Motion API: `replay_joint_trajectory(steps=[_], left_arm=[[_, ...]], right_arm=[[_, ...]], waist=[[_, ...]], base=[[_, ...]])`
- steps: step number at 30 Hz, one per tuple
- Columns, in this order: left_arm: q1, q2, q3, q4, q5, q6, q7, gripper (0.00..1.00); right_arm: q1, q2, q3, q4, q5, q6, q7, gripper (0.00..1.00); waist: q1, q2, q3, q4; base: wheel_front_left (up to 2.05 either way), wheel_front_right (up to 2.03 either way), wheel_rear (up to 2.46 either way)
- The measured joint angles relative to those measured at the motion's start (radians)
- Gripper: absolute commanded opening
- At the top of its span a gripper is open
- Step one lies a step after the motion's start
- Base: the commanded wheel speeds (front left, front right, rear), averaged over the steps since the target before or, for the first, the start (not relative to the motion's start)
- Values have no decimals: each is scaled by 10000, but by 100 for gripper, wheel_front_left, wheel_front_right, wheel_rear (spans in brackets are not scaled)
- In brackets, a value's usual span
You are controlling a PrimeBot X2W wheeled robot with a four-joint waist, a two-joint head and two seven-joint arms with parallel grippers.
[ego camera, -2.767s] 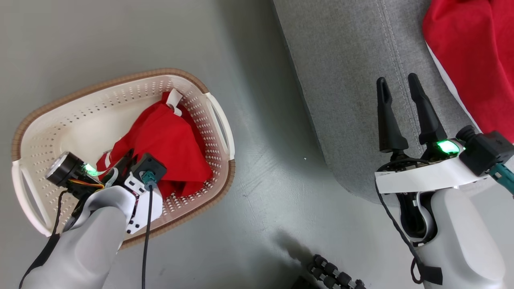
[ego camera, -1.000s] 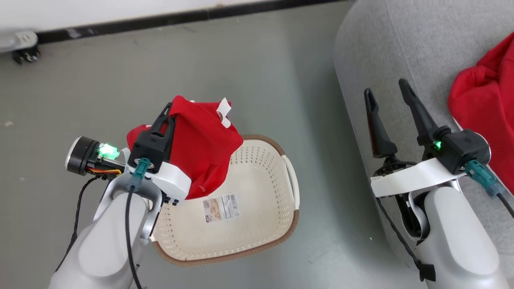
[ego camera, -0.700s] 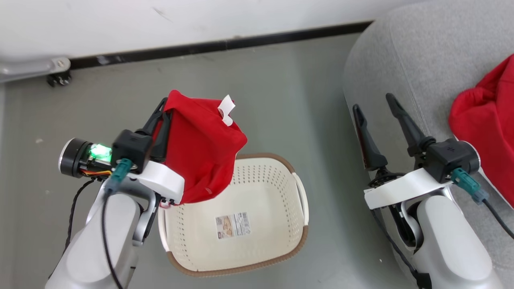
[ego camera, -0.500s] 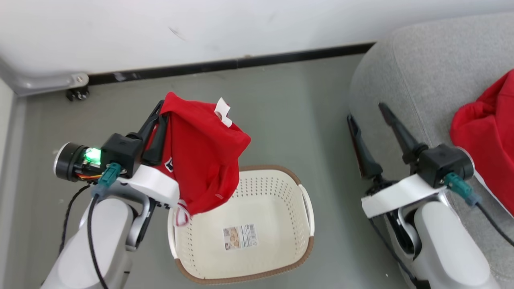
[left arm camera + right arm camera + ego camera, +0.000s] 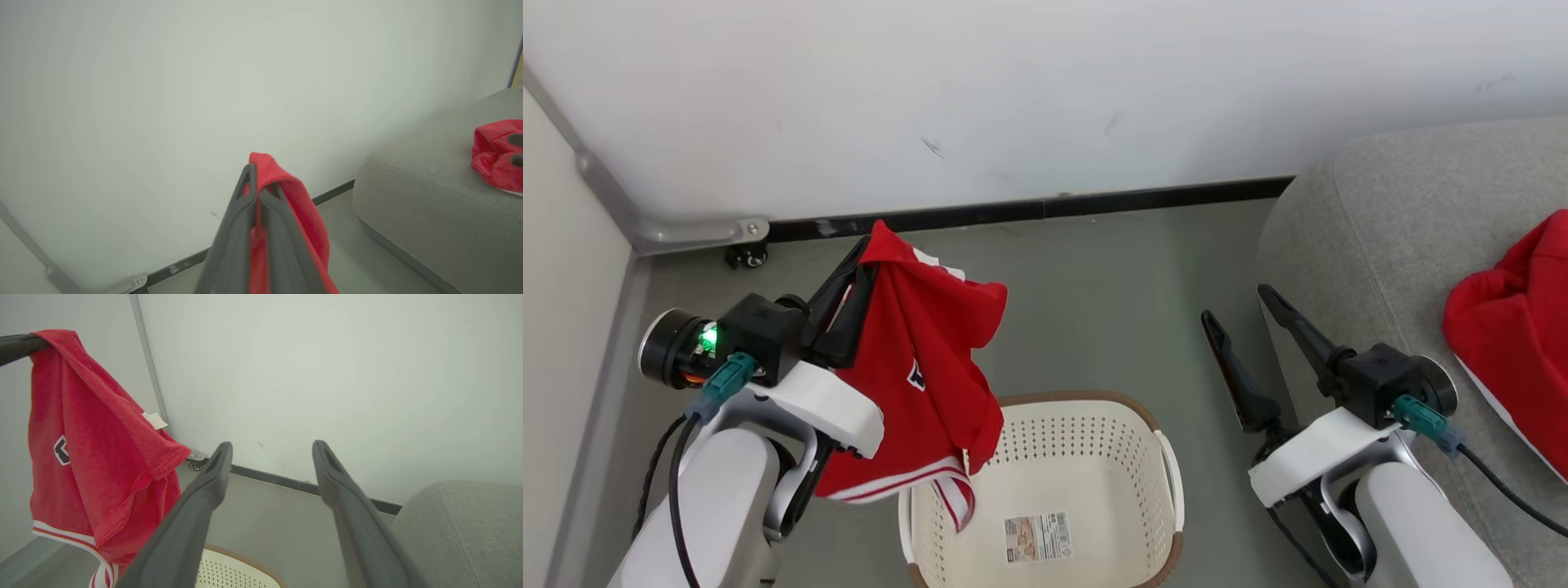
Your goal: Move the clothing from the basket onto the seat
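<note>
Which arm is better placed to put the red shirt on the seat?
Left. The left gripper is shut on the red shirt hanging near the basket. The right gripper is open and empty near the grey seat.

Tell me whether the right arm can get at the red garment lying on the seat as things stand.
Probably yes. The right gripper is open and empty by the edge of the seat, and the red garment lies on it further right, with only bare grey fabric between them.
</note>
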Motion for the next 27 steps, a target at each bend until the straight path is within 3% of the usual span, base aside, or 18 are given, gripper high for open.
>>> replay_joint_trajectory(steps=[9,27], left_arm=[[108,173,-305,-623,-82,-562,416,0],[-190,359,-732,-2322,-259,-930,683,0]], right_arm=[[405,-343,740,-107,535,0,397,100],[555,-1720,2987,-548,1404,0,1459,100]], waist=[[0,0,-643,187],[0,0,-1348,352]], base=[[0,0,0],[0,0,0]])
